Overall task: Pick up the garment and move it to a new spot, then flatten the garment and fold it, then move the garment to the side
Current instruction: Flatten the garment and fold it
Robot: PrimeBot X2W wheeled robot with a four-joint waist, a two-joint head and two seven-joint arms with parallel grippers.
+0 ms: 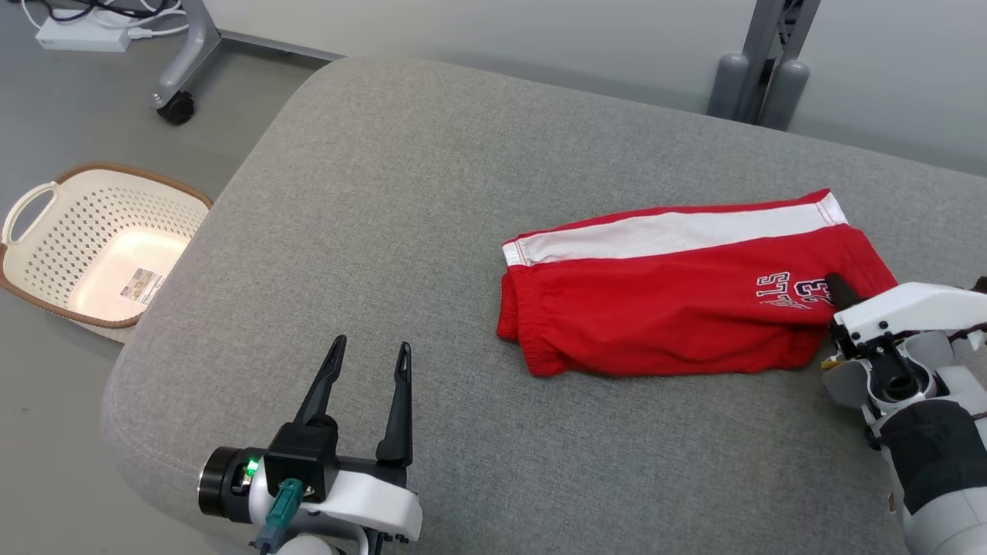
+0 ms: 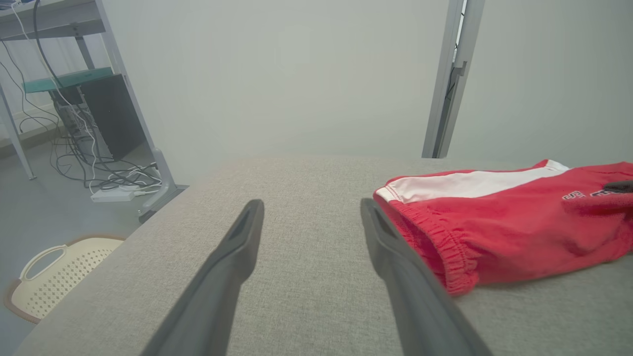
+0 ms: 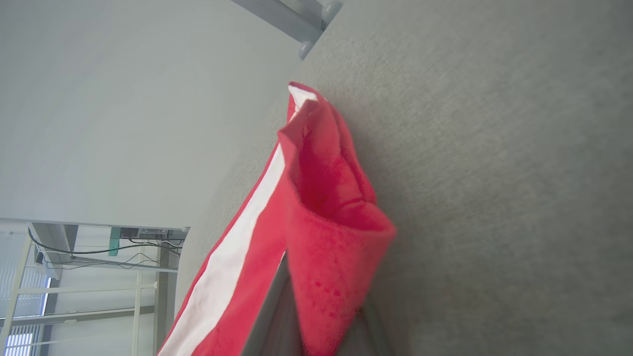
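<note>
The garment (image 1: 678, 301) is a pair of red shorts with a white side stripe and white lettering, lying folded on the grey cushioned surface (image 1: 432, 193) toward the right. My right gripper (image 1: 834, 297) is at the shorts' right end, shut on a pinch of the red fabric (image 3: 331, 257), which bunches up between its fingers in the right wrist view. My left gripper (image 1: 368, 364) hovers open over bare cushion at the lower left, well left of the shorts. In the left wrist view the garment (image 2: 504, 232) lies just right of that gripper's right finger (image 2: 395, 257).
A cream perforated laundry basket (image 1: 92, 239) sits on the floor off the cushion's left edge. A wheeled stand leg (image 1: 181, 77) and a grey post (image 1: 759, 77) are behind the cushion. Bare cushion stretches left of and behind the shorts.
</note>
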